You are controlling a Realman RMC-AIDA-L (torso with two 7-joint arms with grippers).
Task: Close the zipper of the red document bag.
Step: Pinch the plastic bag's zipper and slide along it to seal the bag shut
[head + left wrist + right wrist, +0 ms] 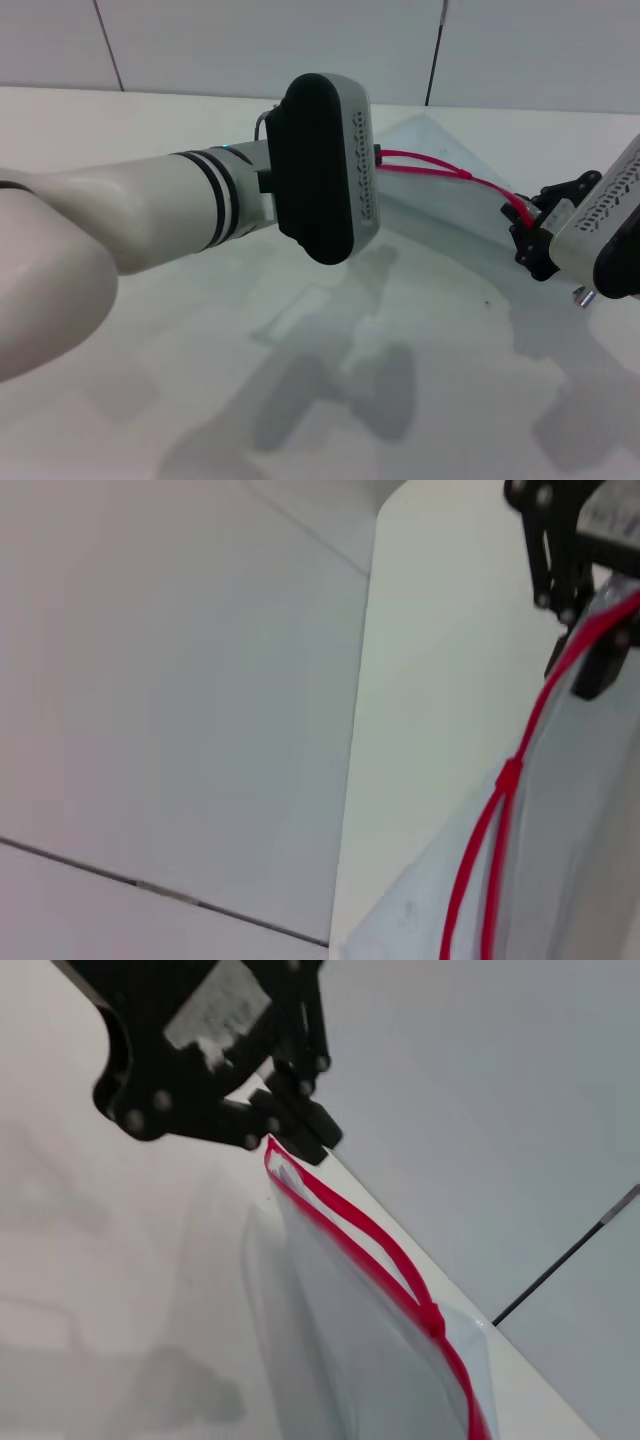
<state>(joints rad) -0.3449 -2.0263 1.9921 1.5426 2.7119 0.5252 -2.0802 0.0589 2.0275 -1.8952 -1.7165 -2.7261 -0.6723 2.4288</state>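
**Head view: document bag held off the table at both ends of its red edge**

Head view shows the red document bag (440,190) raised above the white table (420,360), its pale translucent sheet hanging between the two arms. The zipper (430,165) is seen as a thin red strip along the bag's upper edge, stretched from behind the left arm's wrist housing across to the right gripper (528,228).

The right gripper is placed at the right side of the table, and its black fingers are pressed together on the zipper's end. In the left wrist view the same right gripper (585,610) is seen farther off, clamped on the red strip where it runs taut.

The left gripper (295,1140) is hidden in the head view by its own housing. In the right wrist view its black fingers are seen closed on the bag's corner, at the other end of the zipper (360,1235).

The slider (432,1318) is found partway along the strip. On the left gripper's side of it the two red tracks are parted, with a gap between them; beyond it, toward the right gripper, they are joined into a single line. The same fork is shown in the left wrist view at the slider (510,772).
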